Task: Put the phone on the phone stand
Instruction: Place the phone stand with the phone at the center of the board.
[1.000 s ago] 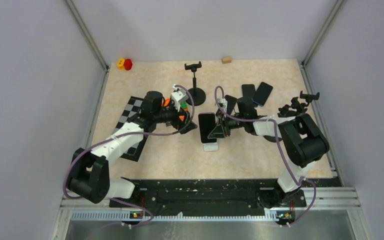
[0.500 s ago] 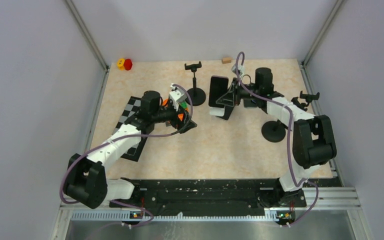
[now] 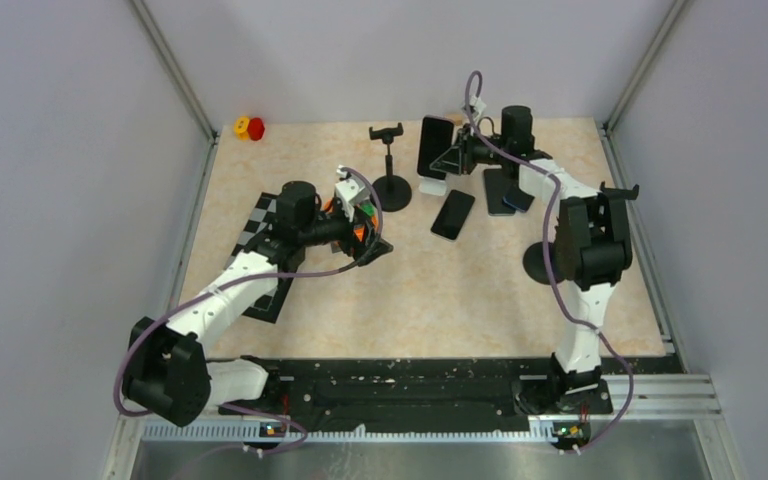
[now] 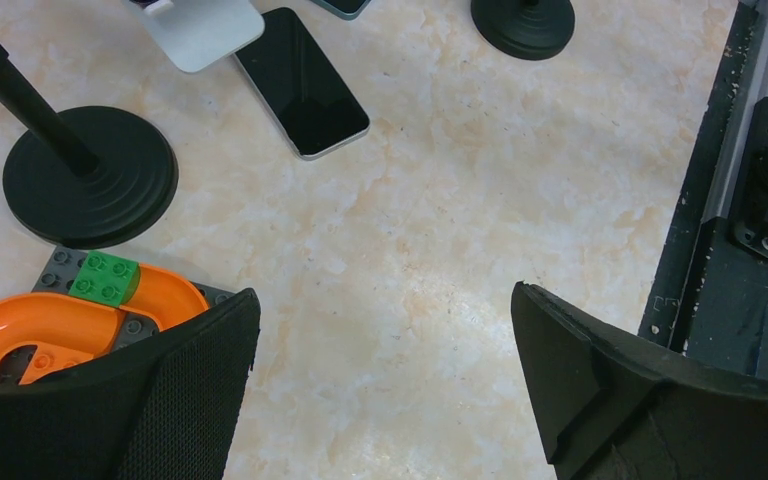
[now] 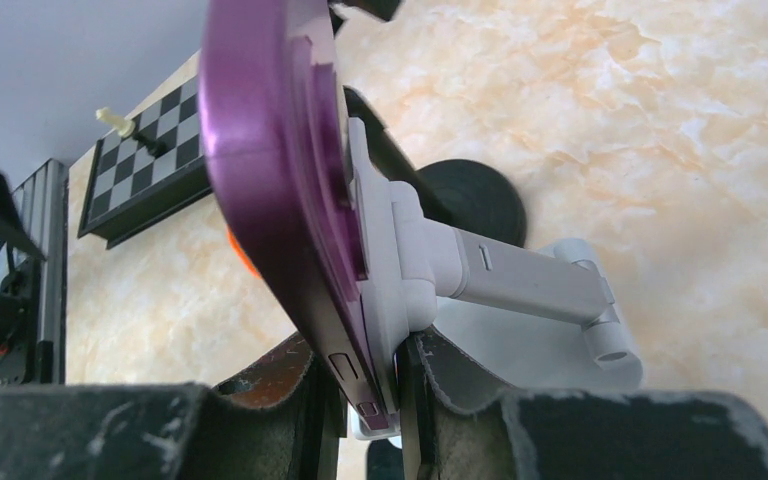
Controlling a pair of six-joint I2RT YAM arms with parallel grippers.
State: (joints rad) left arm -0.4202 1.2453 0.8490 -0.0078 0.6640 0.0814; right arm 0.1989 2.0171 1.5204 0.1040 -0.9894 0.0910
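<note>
My left gripper (image 4: 382, 300) hangs released, fingers wide, above the table beside the orange track piece (image 4: 50, 325). Right of it stands a black pole stand (image 4: 90, 175), then a dark phone (image 4: 301, 80) lying flat. Farther right, my right gripper (image 5: 365, 385) pinches the purple phone (image 5: 280, 170) upright against the white phone stand (image 5: 520, 280).
</note>
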